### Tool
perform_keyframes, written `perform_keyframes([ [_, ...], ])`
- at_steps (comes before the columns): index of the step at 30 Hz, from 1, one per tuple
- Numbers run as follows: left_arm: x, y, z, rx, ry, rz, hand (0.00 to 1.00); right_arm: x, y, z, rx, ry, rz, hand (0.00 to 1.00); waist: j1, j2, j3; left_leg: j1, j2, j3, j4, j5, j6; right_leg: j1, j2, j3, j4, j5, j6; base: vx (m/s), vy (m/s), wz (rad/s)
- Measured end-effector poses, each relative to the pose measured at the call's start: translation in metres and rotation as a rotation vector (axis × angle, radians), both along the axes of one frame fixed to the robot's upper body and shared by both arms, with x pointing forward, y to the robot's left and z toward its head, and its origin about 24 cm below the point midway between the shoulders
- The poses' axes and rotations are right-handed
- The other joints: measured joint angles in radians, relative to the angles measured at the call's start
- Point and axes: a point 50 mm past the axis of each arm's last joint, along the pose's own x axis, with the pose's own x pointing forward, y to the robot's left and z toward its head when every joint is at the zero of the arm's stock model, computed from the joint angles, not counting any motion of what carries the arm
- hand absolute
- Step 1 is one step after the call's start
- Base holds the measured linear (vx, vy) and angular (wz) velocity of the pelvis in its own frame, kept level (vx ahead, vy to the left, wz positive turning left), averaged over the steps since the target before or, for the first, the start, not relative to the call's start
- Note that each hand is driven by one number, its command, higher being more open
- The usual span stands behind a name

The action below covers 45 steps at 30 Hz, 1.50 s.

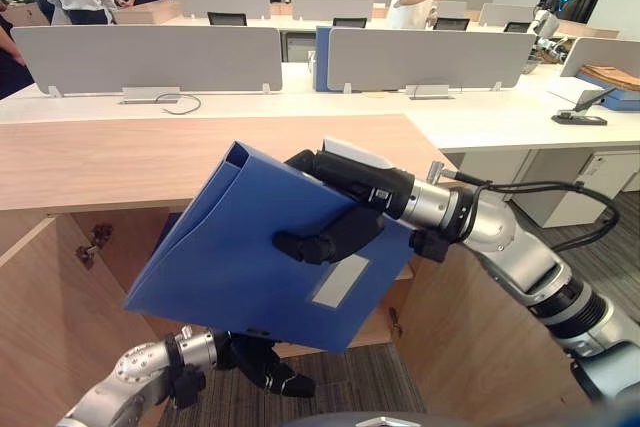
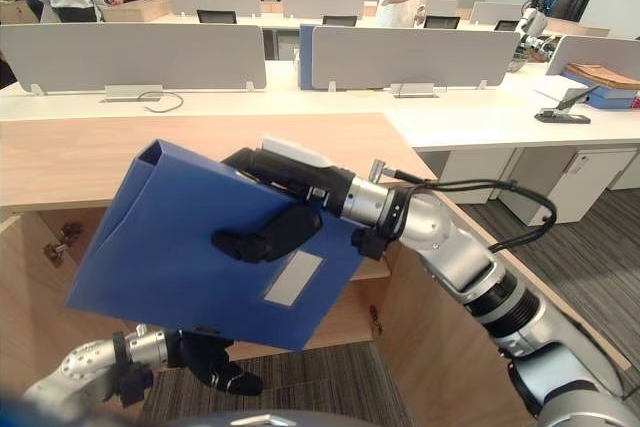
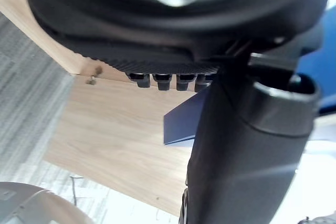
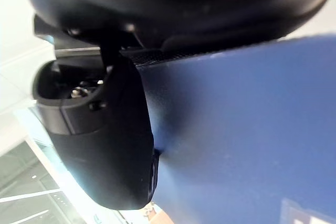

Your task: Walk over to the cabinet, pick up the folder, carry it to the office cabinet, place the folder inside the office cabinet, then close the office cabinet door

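Note:
My right hand is shut on a blue folder and holds it tilted in the air, thumb across its front cover and fingers behind its spine. The folder hangs in front of the wooden office cabinet, just below its top. The cabinet door stands open at the left, with a hinge showing inside. My left hand hovers just under the folder's lower edge with fingers relaxed and nothing in it. A corner of the folder shows past the left hand.
White desks with grey partition screens stand behind the cabinet, and several people stand farther back. A blue binder stands upright on a desk. Grey carpet lies below, and a desk pedestal stands at the right.

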Motion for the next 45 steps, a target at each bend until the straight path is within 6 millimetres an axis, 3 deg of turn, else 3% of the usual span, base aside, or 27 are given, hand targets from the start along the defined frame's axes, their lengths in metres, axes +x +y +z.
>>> perform_keyframes([
  [3,-0.009,0.006,-0.019,0.084,0.044,0.002,1.0,-0.003,0.005,0.001,0.029,-0.026,0.005,0.0,-0.003,0.002,0.01,0.0,0.001,0.001,0.0,0.0,0.0,-0.001,0.001,0.001,0.0,0.0,0.0,0.0,0.0,0.0],
  [9,-0.053,0.038,-0.075,0.372,0.242,0.04,1.0,-0.003,0.003,-0.006,-0.032,-0.107,-0.056,0.0,-0.001,-0.01,0.037,-0.012,0.0,0.0,-0.001,0.0,0.0,-0.014,0.002,0.002,0.0,-0.001,0.0,0.0,0.0,0.0],
  [11,-0.064,0.044,-0.091,0.354,0.288,0.169,1.0,-0.003,-0.001,-0.02,-0.065,-0.077,-0.088,0.0,0.012,-0.017,0.046,-0.021,0.0,0.0,0.0,0.0,0.001,-0.021,0.001,0.002,0.0,-0.001,0.0,0.0,0.0,0.0],
  [13,-0.061,0.04,-0.103,0.358,0.275,0.308,1.0,-0.001,-0.004,-0.032,-0.092,-0.048,-0.115,0.0,0.029,-0.013,0.05,-0.022,-0.002,-0.002,0.0,-0.001,0.002,-0.021,-0.001,0.001,0.0,-0.001,0.0,0.0,0.0,0.0],
  [15,-0.069,0.053,-0.126,0.514,0.371,0.705,1.0,0.001,0.002,-0.048,-0.14,-0.013,-0.126,0.0,0.04,-0.014,0.062,-0.025,0.001,-0.005,0.003,-0.001,0.002,-0.022,0.003,0.0,0.0,-0.003,-0.003,0.0,0.007,0.02],
  [18,-0.097,0.071,-0.133,0.745,0.455,0.884,1.0,-0.003,0.007,-0.064,-0.228,-0.012,-0.108,0.0,0.03,-0.028,0.069,-0.024,0.007,-0.009,0.004,-0.001,0.002,-0.022,0.008,-0.001,0.0,-0.008,-0.009,0.0,-0.01,0.0],
  [20,-0.118,0.072,-0.136,0.83,0.515,0.932,1.0,-0.005,0.008,-0.079,-0.296,0.014,-0.092,0.0,0.032,-0.028,0.071,-0.024,0.006,-0.012,0.004,-0.001,0.002,-0.021,0.007,-0.003,0.0,-0.008,-0.008,0.01,0.007,0.02],
  [24,-0.164,0.06,-0.143,0.895,0.654,0.997,1.0,-0.006,0.006,-0.118,-0.473,0.054,-0.091,0.0,0.042,-0.029,0.075,-0.021,0.003,-0.018,0.005,-0.001,0.002,-0.02,0.005,-0.007,0.0,-0.008,-0.007,0.0,0.018,0.03],
  [28,-0.177,0.042,-0.149,0.86,0.723,1.029,1.0,0.009,-0.005,-0.141,-0.605,0.016,-0.194,0.0,0.059,-0.021,0.1,-0.039,0.004,-0.026,0.046,-0.013,0.005,-0.022,0.001,-0.01,0.011,-0.006,-0.004,-0.06,0.009,0.03],
  [30,-0.162,0.029,-0.153,0.802,0.706,1.05,1.0,0.027,-0.013,-0.142,-0.582,0.05,-0.311,0.0,0.066,0.004,0.158,-0.131,0.023,-0.036,0.193,-0.07,0.011,-0.094,-0.007,-0.011,0.127,-0.047,-0.009,-0.17,0.035,-0.02],
  [32,-0.127,0.017,-0.155,0.727,0.641,1.05,1.0,0.059,-0.019,-0.123,-0.427,0.096,-0.521,0.0,0.055,0.031,0.284,-0.254,0.029,-0.058,0.387,-0.131,0.02,-0.249,-0.051,-0.012,0.398,-0.145,-0.015,-0.33,0.067,0.01],
  [35,-0.101,0.016,-0.151,0.692,0.547,1.064,1.0,0.081,-0.022,-0.105,-0.264,0.141,-0.676,0.0,0.055,0.048,0.392,-0.365,0.019,-0.07,0.565,-0.191,0.031,-0.372,-0.104,-0.009,0.612,-0.224,-0.013,-0.29,0.026,0.08],
  [40,-0.092,0.012,-0.149,0.63,0.54,1.158,1.0,0.09,-0.001,-0.093,-0.016,0.305,-0.709,0.0,0.061,0.028,0.468,-0.583,0.025,-0.073,0.881,-0.312,0.047,-0.605,-0.182,0.011,0.951,-0.355,-0.006,-0.22,0.007,-0.02],
  [43,-0.079,-0.003,-0.149,0.558,0.535,1.181,1.0,0.094,0.006,-0.082,0.179,0.416,-0.714,0.0,0.064,0.023,0.487,-0.672,0.024,-0.07,1.005,-0.354,0.056,-0.703,-0.214,0.027,1.083,-0.4,-0.007,-0.12,0.012,-0.01],
  [45,-0.071,-0.001,-0.146,0.53,0.507,1.199,1.0,0.099,0.007,-0.07,0.326,0.485,-0.716,0.0,0.067,0.019,0.491,-0.74,0.027,-0.075,1.088,-0.382,0.057,-0.772,-0.229,0.036,1.164,-0.427,-0.01,-0.12,0.029,0.03],
])
